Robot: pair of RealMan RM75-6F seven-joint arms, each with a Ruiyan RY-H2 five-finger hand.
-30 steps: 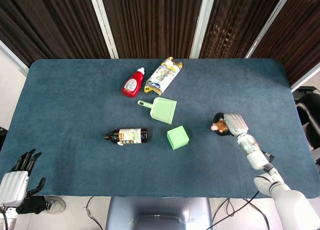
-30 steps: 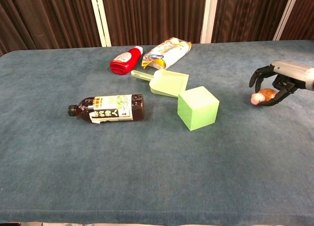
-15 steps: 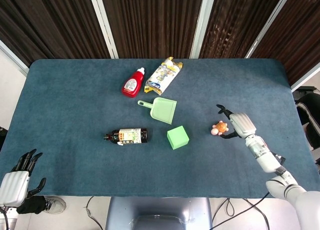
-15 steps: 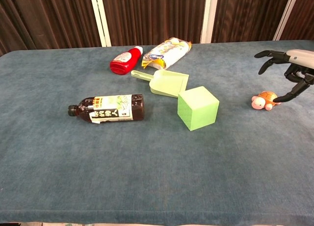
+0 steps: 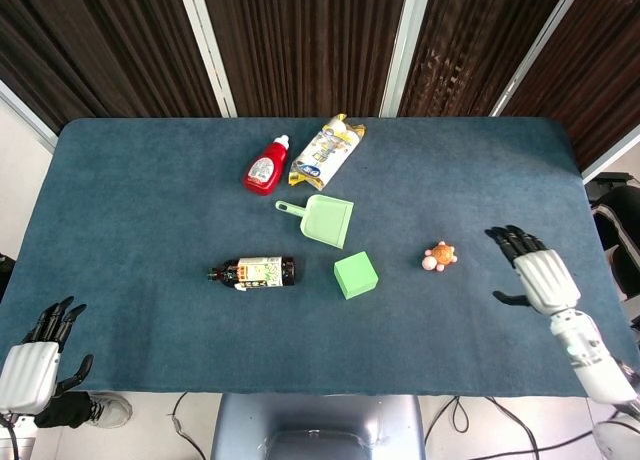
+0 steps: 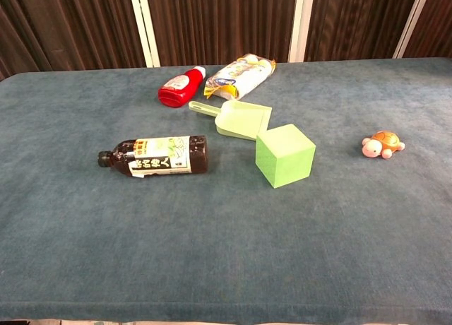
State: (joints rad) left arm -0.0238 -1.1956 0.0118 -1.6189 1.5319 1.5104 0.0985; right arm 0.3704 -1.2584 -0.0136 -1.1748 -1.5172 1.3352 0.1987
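Observation:
A small orange and pink toy turtle (image 5: 439, 256) (image 6: 382, 144) lies alone on the blue tablecloth at the right. My right hand (image 5: 534, 276) hovers to its right near the table's right edge, fingers spread, holding nothing; the chest view does not show it. My left hand (image 5: 38, 355) hangs off the front left corner of the table, fingers apart and empty, far from every object.
A green cube (image 5: 355, 275) (image 6: 284, 155) sits mid-table. A dark bottle (image 5: 254, 272) (image 6: 154, 156) lies on its side to the left. Behind are a green dustpan (image 5: 323, 218) (image 6: 237, 119), a red bottle (image 5: 266, 166) (image 6: 181, 87) and a snack bag (image 5: 327, 151) (image 6: 239, 75).
My right hand let go of the toy turtle and drew back to the right, leaving the chest view. The turtle now lies free on the cloth. The left hand has not moved.

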